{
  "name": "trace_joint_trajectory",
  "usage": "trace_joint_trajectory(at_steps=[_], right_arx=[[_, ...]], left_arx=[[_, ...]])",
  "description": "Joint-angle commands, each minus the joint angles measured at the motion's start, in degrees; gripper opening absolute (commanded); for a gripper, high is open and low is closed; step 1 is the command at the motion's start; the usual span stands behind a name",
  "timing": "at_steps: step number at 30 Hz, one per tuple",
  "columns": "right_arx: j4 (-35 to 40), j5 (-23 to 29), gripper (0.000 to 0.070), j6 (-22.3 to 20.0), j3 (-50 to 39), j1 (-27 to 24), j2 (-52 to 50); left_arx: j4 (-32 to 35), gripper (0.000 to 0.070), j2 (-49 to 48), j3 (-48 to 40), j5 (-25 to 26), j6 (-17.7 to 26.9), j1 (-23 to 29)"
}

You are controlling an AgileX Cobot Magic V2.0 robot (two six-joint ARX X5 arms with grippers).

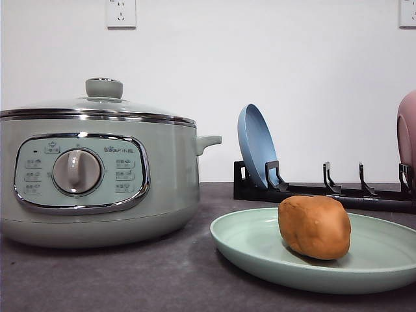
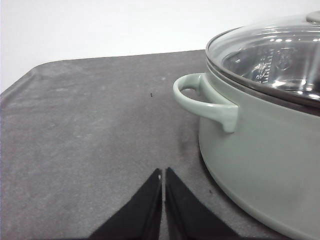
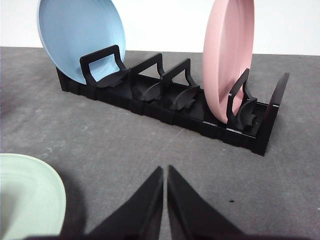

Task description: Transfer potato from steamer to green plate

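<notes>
A: Where was the potato (image 1: pixel 314 227)?
B: Resting on the green plate (image 1: pixel 253 250), whose rim lay just beside the right end effector (image 3: pixel 165 172), near the black rack (image 3: pixel 200 117) with its blue plate (image 3: pixel 80 35) and pink plate (image 3: pixel 227 57).
A: And the end effectors?
B: Both pressed closed, holding nothing. The left end effector (image 2: pixel 163 175) hovered over the grey surface (image 2: pixel 90 130), near the lidded steamer (image 2: pixel 265 145).

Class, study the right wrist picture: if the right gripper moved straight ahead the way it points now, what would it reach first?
Probably the black dish rack, about its middle empty slots between the blue plate and the pink plate. The right gripper is shut; bare grey table lies between, though depth is uncertain.
</notes>
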Motion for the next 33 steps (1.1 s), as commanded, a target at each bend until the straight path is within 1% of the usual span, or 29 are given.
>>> trace_joint_trajectory(at_steps=[1, 33], right_arx=[[0.1, 0.0, 0.0, 0.5, -0.3, -0.1, -0.1], [0.1, 0.0, 0.0, 0.6, -0.3, -0.1, -0.1]], left_arx=[[-0.4, 0.0002, -0.1, -1.2, -0.1, -0.1, 0.1], [-0.4, 0.0002, -0.1, -1.2, -0.1, -0.1, 0.1]])
